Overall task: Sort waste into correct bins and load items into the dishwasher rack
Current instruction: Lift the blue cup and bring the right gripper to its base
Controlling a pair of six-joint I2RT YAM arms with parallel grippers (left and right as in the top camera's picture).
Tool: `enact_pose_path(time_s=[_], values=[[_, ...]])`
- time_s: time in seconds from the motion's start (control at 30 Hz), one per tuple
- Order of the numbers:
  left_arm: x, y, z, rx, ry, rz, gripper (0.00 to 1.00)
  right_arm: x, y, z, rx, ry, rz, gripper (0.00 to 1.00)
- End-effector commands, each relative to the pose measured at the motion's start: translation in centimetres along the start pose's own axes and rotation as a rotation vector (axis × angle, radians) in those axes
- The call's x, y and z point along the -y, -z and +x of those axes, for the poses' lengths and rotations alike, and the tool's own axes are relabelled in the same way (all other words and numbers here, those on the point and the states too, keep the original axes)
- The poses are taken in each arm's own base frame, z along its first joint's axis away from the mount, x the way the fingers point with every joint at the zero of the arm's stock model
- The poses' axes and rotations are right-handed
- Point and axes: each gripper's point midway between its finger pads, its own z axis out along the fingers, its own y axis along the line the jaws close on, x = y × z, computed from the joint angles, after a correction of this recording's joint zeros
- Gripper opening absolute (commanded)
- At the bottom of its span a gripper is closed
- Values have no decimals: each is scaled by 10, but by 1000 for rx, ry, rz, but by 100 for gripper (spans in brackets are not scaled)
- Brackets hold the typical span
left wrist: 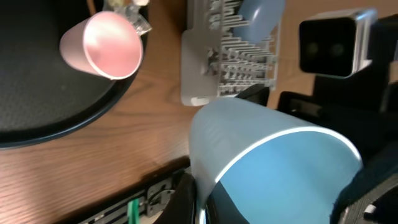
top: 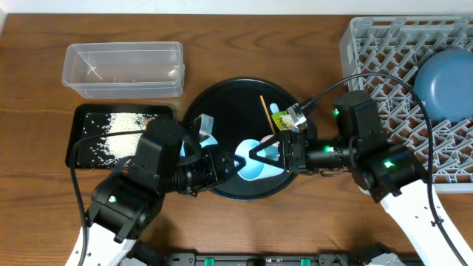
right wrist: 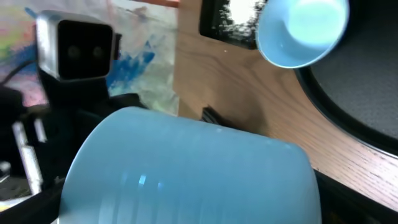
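A light blue cup (top: 259, 171) hangs between both grippers over the round black tray (top: 222, 96). My left gripper (top: 238, 159) is shut on its rim, as the left wrist view (left wrist: 202, 199) shows, with the cup (left wrist: 280, 168) tipped on its side. My right gripper (top: 255, 153) meets the cup from the right. The cup (right wrist: 186, 168) fills the right wrist view and hides the jaws. A second light blue cup (top: 208, 140) lies on the tray, partly under my left arm. A pink cup (left wrist: 106, 46) stands upright on the tray. A thin stick (top: 266, 114) and a yellow-green wrapper (top: 279, 118) lie by my right wrist.
The grey rack (top: 414, 66) stands at the right with the dark blue plate (top: 447, 77) in it. A clear tub (top: 124, 70) sits at the back left. A black rectangular tray (top: 89, 118) in front of it holds loose white rice (top: 118, 140).
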Motion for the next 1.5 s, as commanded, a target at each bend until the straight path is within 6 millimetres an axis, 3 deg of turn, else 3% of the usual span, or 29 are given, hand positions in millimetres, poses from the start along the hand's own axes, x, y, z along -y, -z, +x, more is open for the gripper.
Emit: enact_pose_path(time_s=[0.0, 0.2, 0.33, 0.6, 0.7, 1.0, 1.27, 1.47], values=[[11, 14, -13, 30, 26, 61, 6, -10, 15, -12, 20, -2, -80, 99], [4, 29, -35, 89, 74, 80, 6, -42, 56, -42, 85, 78, -267, 99], [7, 34, -38, 85, 81, 110, 6, -45, 70, -48, 103, 86, -298, 99], [85, 57, -28, -31, -75, 432, 6, -39, 65, -41, 71, 35, -290, 99], [100, 65, -25, -60, -91, 488, 6, -40, 66, -38, 58, 25, -297, 99], [99, 64, -22, -85, -57, 487, 6, -47, 68, -35, 13, -59, -329, 99], [95, 58, -32, -64, -43, 473, 6, -73, 78, -26, -86, -74, -397, 99], [91, 50, -40, -78, -4, 464, 6, -79, 80, -29, -85, -95, -399, 99]])
